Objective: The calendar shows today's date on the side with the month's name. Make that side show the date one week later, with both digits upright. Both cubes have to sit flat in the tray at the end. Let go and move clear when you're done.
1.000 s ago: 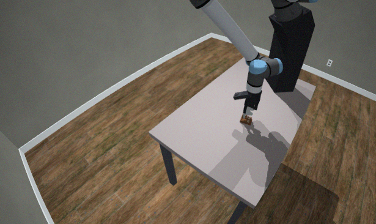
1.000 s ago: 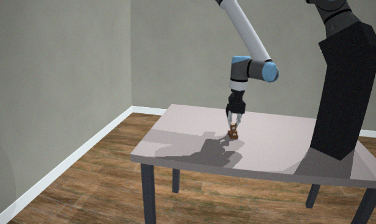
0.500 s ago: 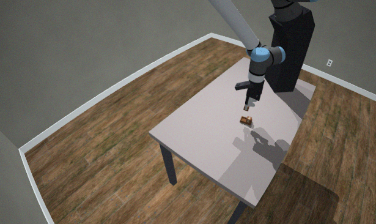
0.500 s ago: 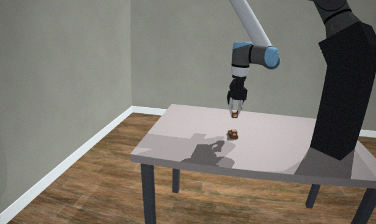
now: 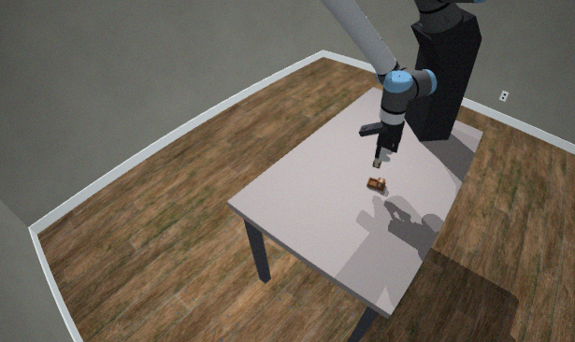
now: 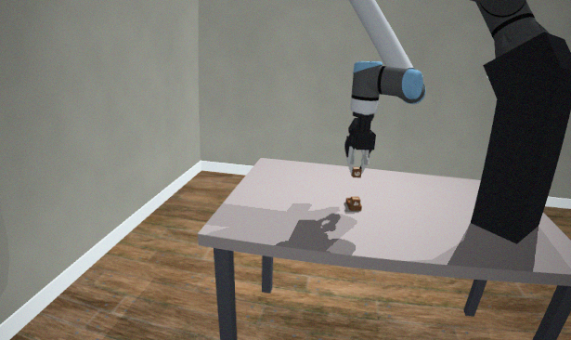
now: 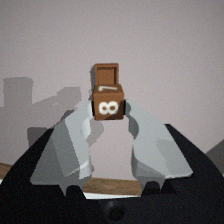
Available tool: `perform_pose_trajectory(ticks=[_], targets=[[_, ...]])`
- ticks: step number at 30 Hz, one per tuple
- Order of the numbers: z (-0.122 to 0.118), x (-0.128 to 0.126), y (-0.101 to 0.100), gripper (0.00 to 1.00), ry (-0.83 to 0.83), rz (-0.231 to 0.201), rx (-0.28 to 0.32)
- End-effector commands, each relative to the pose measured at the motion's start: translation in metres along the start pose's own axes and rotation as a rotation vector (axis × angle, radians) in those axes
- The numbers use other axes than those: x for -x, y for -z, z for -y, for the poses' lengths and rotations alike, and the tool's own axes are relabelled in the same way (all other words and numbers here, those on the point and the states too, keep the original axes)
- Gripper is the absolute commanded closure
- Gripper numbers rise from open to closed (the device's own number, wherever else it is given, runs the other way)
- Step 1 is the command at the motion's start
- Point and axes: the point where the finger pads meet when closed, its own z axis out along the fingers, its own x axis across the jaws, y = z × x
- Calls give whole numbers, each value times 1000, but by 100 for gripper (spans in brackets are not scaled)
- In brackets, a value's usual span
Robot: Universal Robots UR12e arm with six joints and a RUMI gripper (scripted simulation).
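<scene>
My gripper (image 5: 377,163) is shut on a small brown wooden cube (image 7: 108,102) and holds it in the air above the table. In the wrist view the cube's face toward the camera shows a white 8 lying on its side; its upper face carries another white mark that I cannot read. The brown calendar tray (image 5: 375,182) sits on the table right below, apart from the held cube. It also shows in the exterior view (image 6: 354,203) and in the wrist view (image 7: 107,74). A second cube seems to sit in the tray; its digits are too small to read.
The grey table (image 5: 352,196) stands on a wooden floor. The robot's black base column (image 5: 443,75) stands at the table's far end. The arm's shadow (image 5: 404,224) falls on the table near the tray.
</scene>
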Motion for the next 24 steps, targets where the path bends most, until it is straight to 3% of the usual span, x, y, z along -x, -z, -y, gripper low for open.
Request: perform_pose_trajectory(ticks=[1, 24], targets=[[0, 0, 0, 90, 8, 1, 0], [10, 5, -1, 90, 249, 0, 0]])
